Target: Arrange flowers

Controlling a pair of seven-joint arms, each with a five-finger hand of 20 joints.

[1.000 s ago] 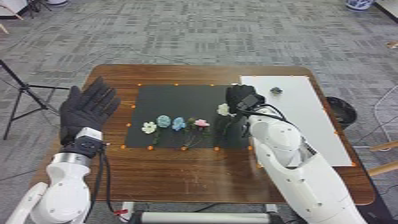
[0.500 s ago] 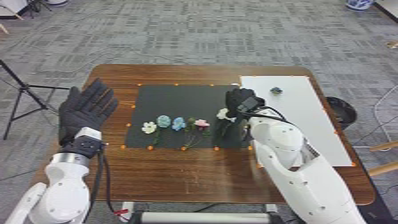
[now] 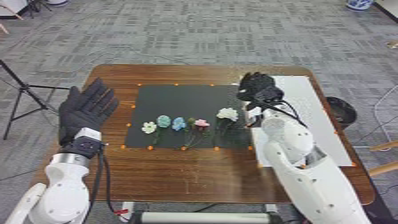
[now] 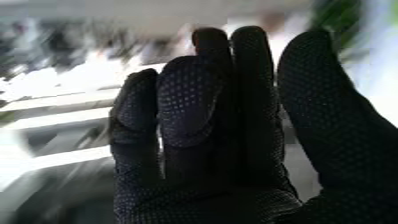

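Your flowers lie apart on the near half of the black mat (image 3: 173,100): left to right, a white bloom (image 3: 149,128), a pale teal bloom (image 3: 163,121), a blue bloom (image 3: 179,123), a pink bloom (image 3: 201,123), and a fuller white flower (image 3: 227,114).

Flowers: five
White flowers: two, one left (image 3: 148,128), one right (image 3: 227,114)
Teal flower (image 3: 163,121): one
Blue flower (image 3: 179,124): one
Pink flower (image 3: 202,123): one
Black mat (image 3: 173,100): one
White board (image 3: 327,137): one
Surface (image 3: 195,175): one
Robot hands: two, left (image 3: 87,107) and right (image 3: 258,89)

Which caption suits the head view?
Five flowers on a black mat, left hand beside it, right hand near the edge of the white sheet.
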